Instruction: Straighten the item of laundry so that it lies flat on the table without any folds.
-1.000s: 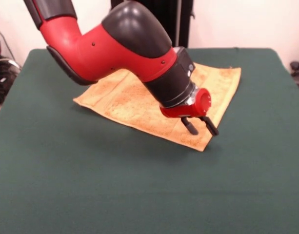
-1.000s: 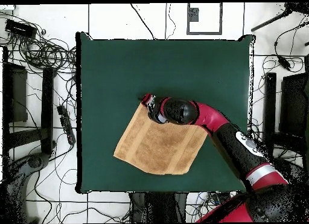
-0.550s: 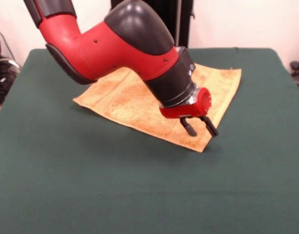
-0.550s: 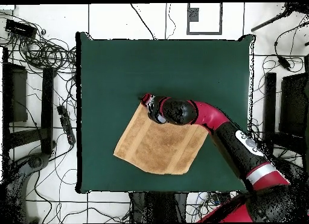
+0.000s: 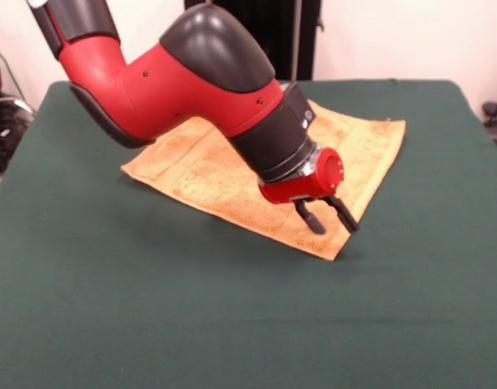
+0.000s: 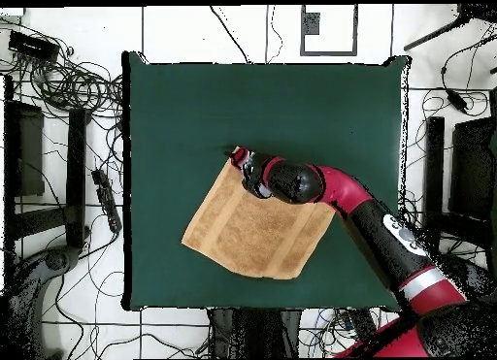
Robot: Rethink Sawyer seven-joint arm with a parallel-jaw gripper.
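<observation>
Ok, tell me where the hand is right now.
In the front view the hand hangs open over the towel's near corner, right of the table's middle. Overhead, it sits at the towel's top corner.

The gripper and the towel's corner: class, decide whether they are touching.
Cannot tell. In the front view the open gripper hangs over the towel near its corner, with no plain gap or contact at the fingers. The overhead view hides the tips.

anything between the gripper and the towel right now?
Nothing visible. The gripper hangs right over the towel's near corner in the front view, fingers apart, with no other object between them. The table around the towel shows only green cloth. Whether the fingertips touch the fabric cannot be told.
</observation>
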